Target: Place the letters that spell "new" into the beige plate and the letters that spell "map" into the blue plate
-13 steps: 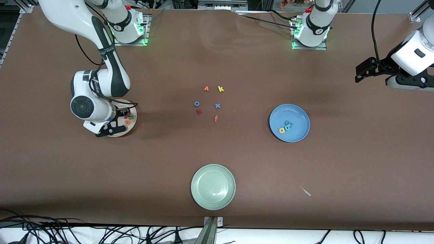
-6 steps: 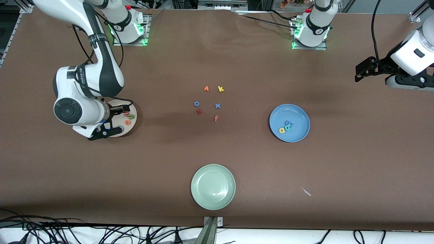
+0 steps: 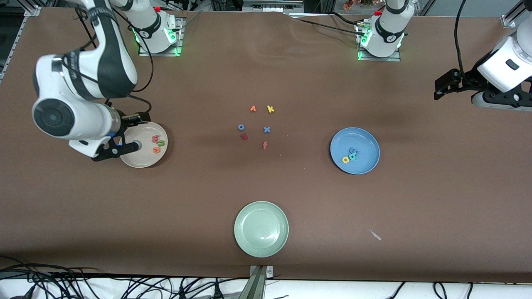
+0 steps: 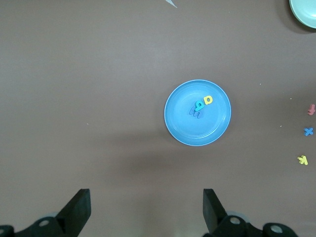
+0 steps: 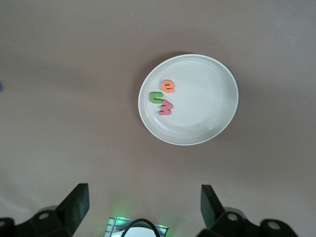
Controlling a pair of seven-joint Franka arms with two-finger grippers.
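Observation:
The beige plate (image 3: 141,160) (image 5: 217,123) holds the pink-red "w" (image 3: 156,138) (image 5: 166,107), the green "n" (image 3: 161,143) (image 5: 156,97) and the orange "e" (image 3: 156,150) (image 5: 168,86), close together. My right gripper (image 3: 135,132) (image 5: 143,197) hangs open and empty above that plate's rim. The blue plate (image 3: 365,141) (image 4: 197,131) holds the blue "m" (image 3: 353,150) (image 4: 194,112), the teal letter (image 3: 353,156) (image 4: 199,104) and the yellow letter (image 3: 345,159) (image 4: 208,99). My left gripper (image 3: 441,88) (image 4: 145,202) waits open and empty, raised at the left arm's end of the table.
Loose letters lie mid-table: orange "v" (image 3: 252,109), yellow "k" (image 3: 270,109), blue "o" (image 3: 241,127), blue "x" (image 3: 267,129), a dark red letter (image 3: 244,136) and an orange-red "f" (image 3: 264,145). A pale green plate (image 3: 261,229) sits nearest the front camera, a small scrap (image 3: 375,235) beside it.
My right gripper opened, rose from the beige plate and drew back toward the right arm's end of the table, uncovering the three letters. The left arm has not moved.

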